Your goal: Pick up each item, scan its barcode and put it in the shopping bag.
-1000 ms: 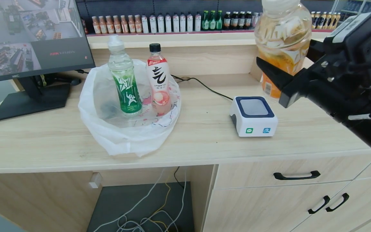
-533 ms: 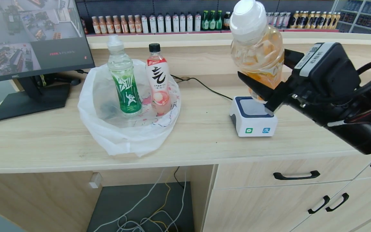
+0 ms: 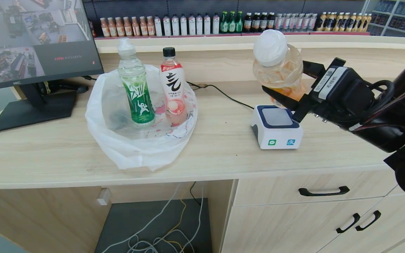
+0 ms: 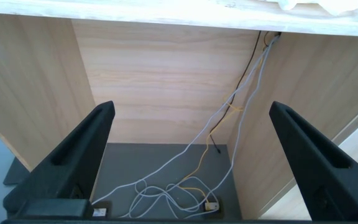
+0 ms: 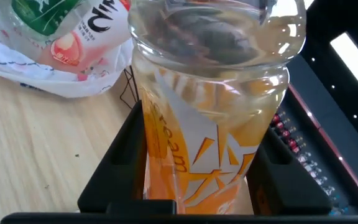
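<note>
Over the scanner (image 3: 276, 127), right claw (image 3: 291, 85) grips tilted bottle (image 3: 279, 65).

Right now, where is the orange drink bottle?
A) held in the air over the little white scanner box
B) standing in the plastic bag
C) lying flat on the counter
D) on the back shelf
A: the right gripper clamps the orange bottle, tilted, above the scanner; the green bottle and pink bottle stand in the bag.

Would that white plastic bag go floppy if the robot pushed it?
Probably floppy: the shopping bag is thin, crumpled film slumped on the counter. The green bottle and pink bottle standing in it likely anchor it.
</note>
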